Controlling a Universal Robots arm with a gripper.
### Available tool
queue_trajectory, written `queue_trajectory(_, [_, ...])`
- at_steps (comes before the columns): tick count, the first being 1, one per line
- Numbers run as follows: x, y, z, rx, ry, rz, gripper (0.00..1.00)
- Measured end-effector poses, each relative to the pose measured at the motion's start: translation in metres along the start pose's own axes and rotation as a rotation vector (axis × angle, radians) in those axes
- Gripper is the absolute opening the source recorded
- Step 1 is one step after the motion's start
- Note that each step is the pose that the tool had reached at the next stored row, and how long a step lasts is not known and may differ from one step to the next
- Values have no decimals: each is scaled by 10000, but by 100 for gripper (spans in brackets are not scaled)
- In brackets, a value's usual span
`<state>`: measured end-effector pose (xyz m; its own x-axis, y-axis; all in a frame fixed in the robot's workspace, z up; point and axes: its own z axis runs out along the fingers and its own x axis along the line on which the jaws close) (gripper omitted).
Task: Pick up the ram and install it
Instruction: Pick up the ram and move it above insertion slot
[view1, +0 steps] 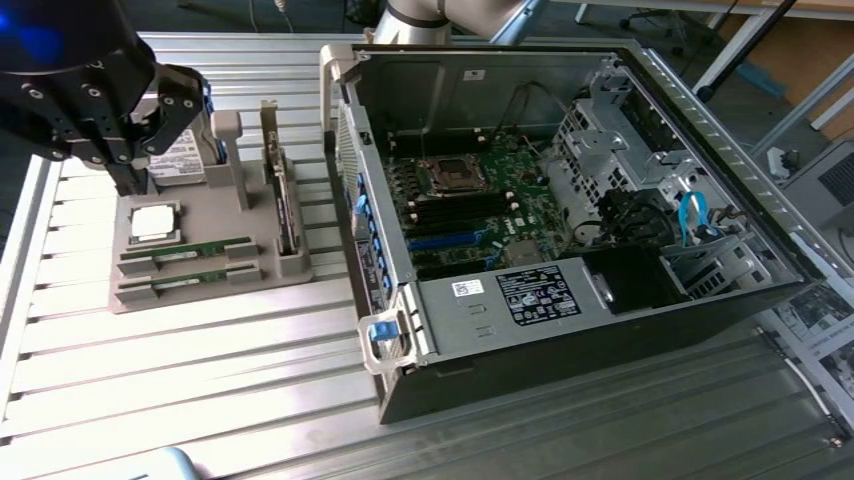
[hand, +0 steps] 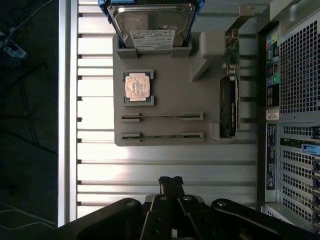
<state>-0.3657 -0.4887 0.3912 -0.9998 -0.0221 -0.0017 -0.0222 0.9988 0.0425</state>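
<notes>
Two ram sticks stand on edge in the slots of a grey holder (view1: 267, 275): one ram stick (view1: 187, 251) (hand: 162, 116) and a second ram stick (view1: 187, 281) (hand: 162, 136) beside it. Both are long, thin and green. My gripper (view1: 131, 180) (hand: 171, 182) hangs above the slatted table, off to one side of the holder and apart from both sticks. Its fingers are shut together with nothing between them. The open computer case (view1: 561, 190) lies at the exterior view's right, with the motherboard (view1: 467, 200) and its long memory slots (view1: 454, 212) exposed.
The holder also carries a square silver processor (view1: 154, 222) (hand: 136, 86), a hard drive (view1: 180, 160) (hand: 151, 22) and an upright graphics card (view1: 283, 200) (hand: 229, 105). The case wall (hand: 295, 100) rises close beside the holder. Bare slatted table (view1: 200, 370) lies in front.
</notes>
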Motion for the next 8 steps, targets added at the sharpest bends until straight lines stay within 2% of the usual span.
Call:
queue_trajectory(4, [0, 0, 0, -1, 20, -462, 11])
queue_trajectory(8, [0, 0, 0, -1, 30, -686, 11])
